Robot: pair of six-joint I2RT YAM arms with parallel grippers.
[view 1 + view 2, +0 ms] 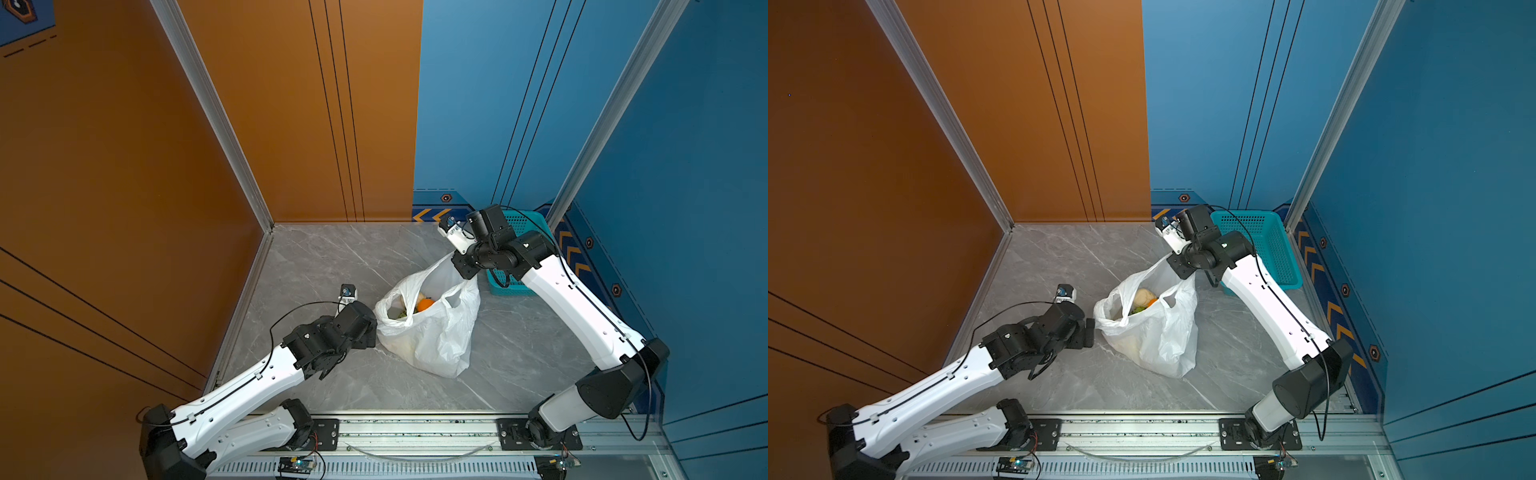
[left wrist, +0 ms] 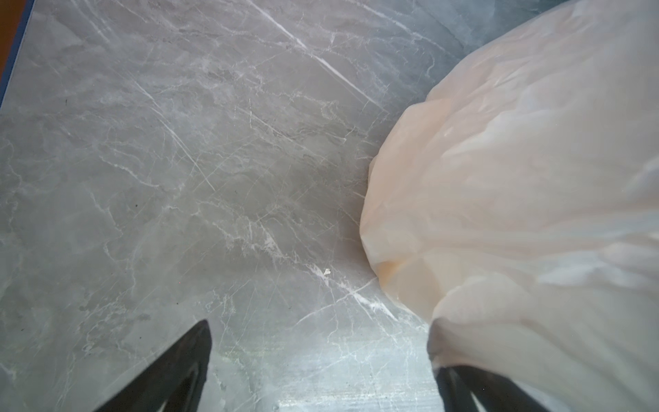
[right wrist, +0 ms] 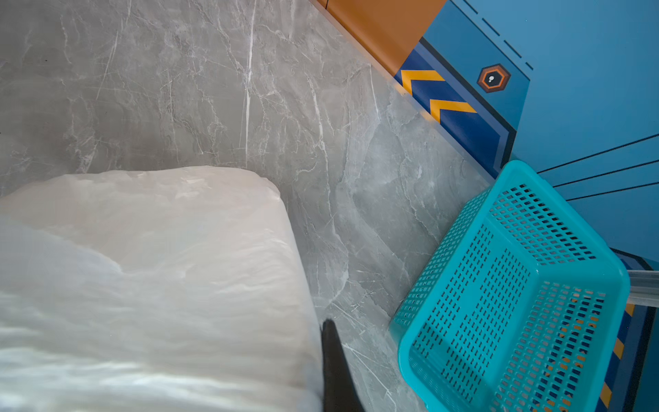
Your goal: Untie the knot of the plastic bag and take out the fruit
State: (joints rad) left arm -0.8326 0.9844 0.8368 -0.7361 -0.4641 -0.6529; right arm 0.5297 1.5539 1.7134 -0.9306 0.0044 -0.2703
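Left wrist view: the left hand (image 2: 321,347) is spread wide and empty, with the plastic bag (image 2: 517,214) touching one side. In a top view the bag stands mid-worktop (image 1: 316,257), mouth gaping upward. The fruit (image 1: 424,305) lies inside the bag, seen through its mouth. The right hand (image 1: 467,270) is clamped on the bag's far rim.

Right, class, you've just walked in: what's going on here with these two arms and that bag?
The right arm holds up one handle of the white plastic bag, its jaws shut on the plastic, so the bag's mouth gapes open and no knot shows. The left arm sits at the bag's other side, its jaws wide apart and gripping nothing. No fruit is out yet: an orange piece, a cream one and something green show through the mouth. The teal basket behind the right arm is empty.
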